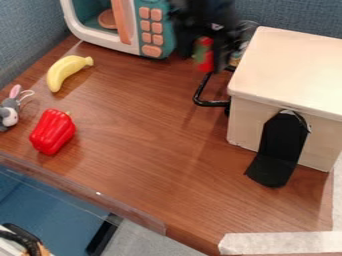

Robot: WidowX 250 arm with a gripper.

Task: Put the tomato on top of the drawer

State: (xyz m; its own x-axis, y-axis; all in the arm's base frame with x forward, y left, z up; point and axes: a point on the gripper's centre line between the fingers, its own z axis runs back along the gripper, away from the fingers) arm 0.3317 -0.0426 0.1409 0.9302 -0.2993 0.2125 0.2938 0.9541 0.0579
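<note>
My end effector (pixel 206 56) is near the top of the camera view, pinching the tomato (pixel 204 53), red with a patch of green, between its two fingers. The drawer (pixel 287 67), a pale box with a flat top, stands to the right of my end effector, and the tomato is beside it, not on top. A black handle (pixel 280 150) juts from the drawer's front, lower and farther right from me. In the view, a bent black bar (pixel 199 97) lies just below my end effector, against the drawer's side.

The toy microwave (pixel 160 32) is just to my left, its door (pixel 121 21) shut, with a round orange plate (pixel 107 19) inside. Farther left, the banana (pixel 64 72) rests on the surface (pixel 153 145). Below it and well apart from me lies the red bell pepper (pixel 53 131), with a grey-and-white toy rabbit (pixel 9 112) beyond it at the left edge.
</note>
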